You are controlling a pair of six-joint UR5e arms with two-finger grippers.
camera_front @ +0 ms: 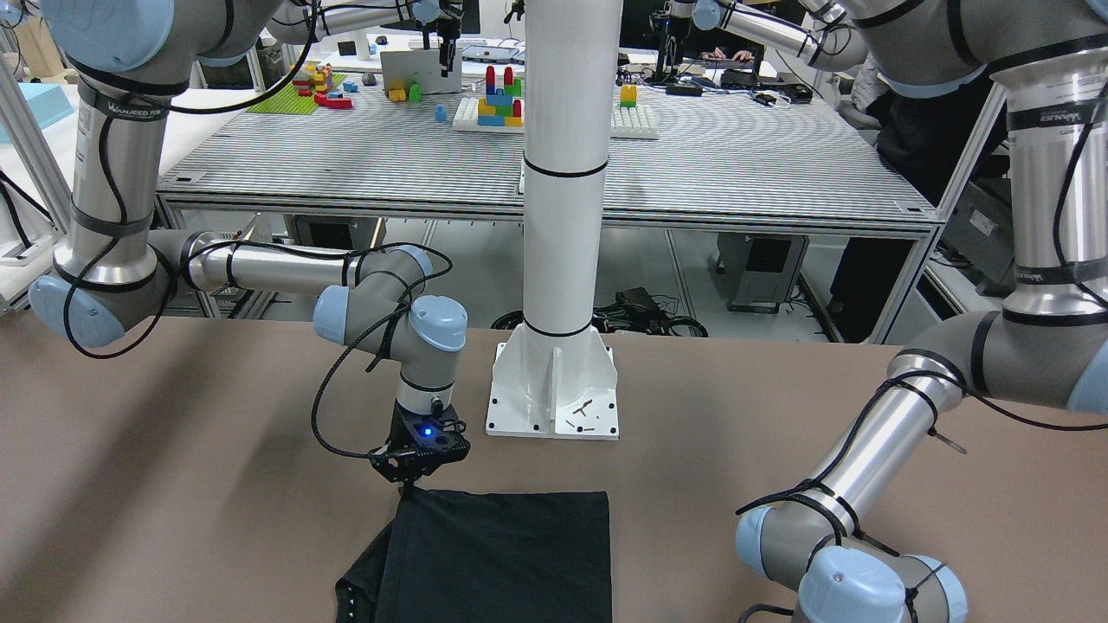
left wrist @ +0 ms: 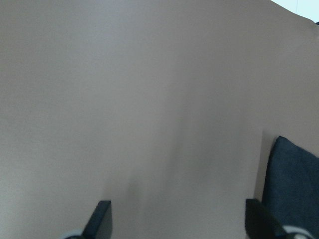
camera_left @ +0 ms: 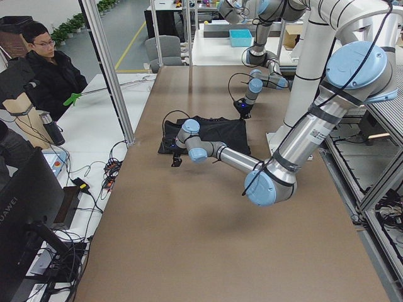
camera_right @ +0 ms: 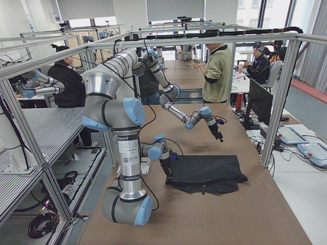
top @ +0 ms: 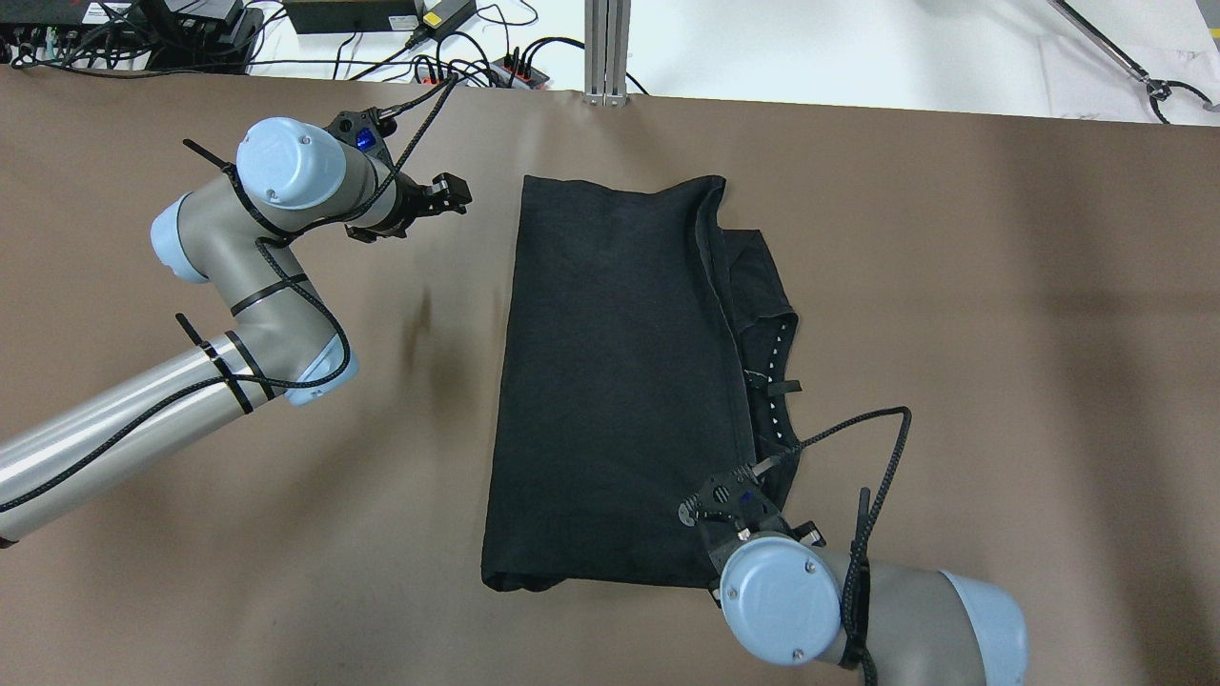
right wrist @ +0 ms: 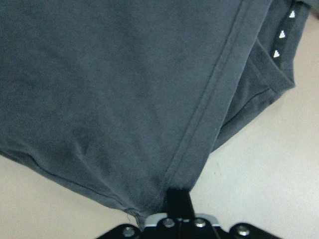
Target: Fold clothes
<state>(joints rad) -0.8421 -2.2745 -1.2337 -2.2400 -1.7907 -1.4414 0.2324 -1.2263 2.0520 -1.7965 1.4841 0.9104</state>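
Observation:
The clothes [top: 620,381] are one black garment lying folded lengthwise mid-table, with a narrower layer and a white-dotted tape sticking out along its right side [top: 772,353]. My right gripper [top: 732,503] is at the garment's near right corner. In the right wrist view its fingers [right wrist: 178,201] are shut on the hemmed edge of the clothes [right wrist: 124,89]. In the front-facing view this gripper [camera_front: 407,484] touches the cloth's corner [camera_front: 502,554]. My left gripper [top: 456,195] hovers left of the far left corner, open and empty [left wrist: 179,221], with the cloth's edge [left wrist: 294,184] beside it.
The white pillar [camera_front: 563,216] stands on its base plate [camera_front: 554,389] at the robot's side of the table. Cables and a metal post [top: 607,48] line the far edge. Brown tabletop [top: 1001,286] lies around the garment. People stand beyond the table ends [camera_left: 47,69].

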